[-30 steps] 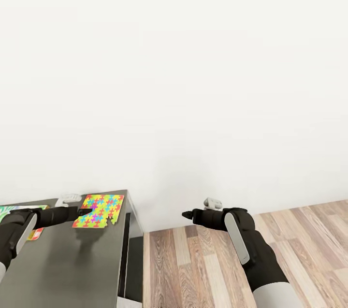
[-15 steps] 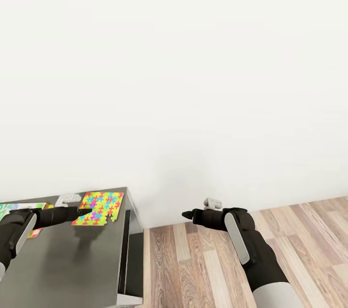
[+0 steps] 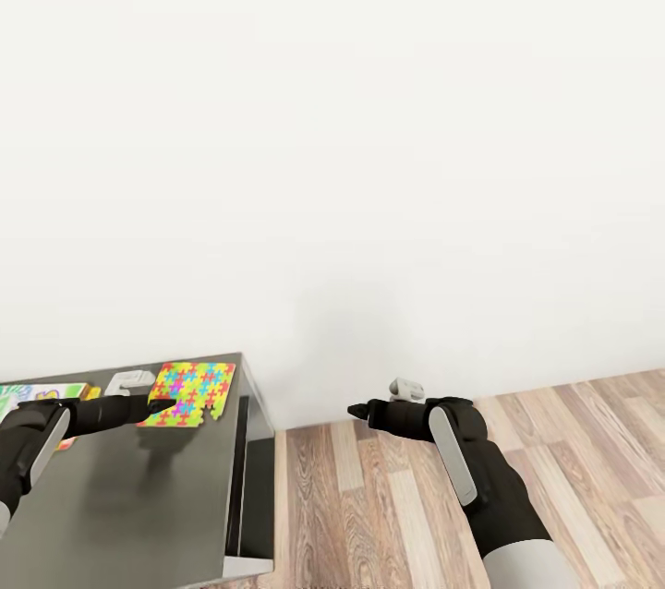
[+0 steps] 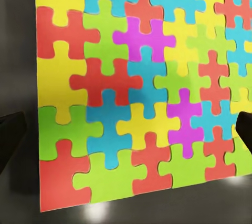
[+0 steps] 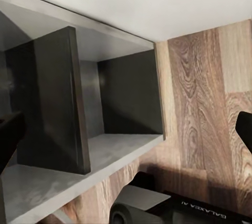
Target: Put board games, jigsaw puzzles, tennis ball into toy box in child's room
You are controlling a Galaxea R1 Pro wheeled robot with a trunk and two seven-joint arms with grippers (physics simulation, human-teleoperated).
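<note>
Puzzle [image 3: 193,392] flat on the dark desk [image 3: 139,497] near its far corner, just beyond at 12 o'clock of the open left pincer [image 3: 164,404]; right pincer [image 3: 356,410], also open, well apart over floor.

A jigsaw puzzle [image 4: 142,87] of red, yellow, green, blue and magenta pieces lies flat on the dark table [image 4: 18,40]. The left pincer [image 4: 128,134] hangs over it, its two dark fingertips [image 4: 11,140] spread wide apart at either side of the puzzle's near part.
</note>
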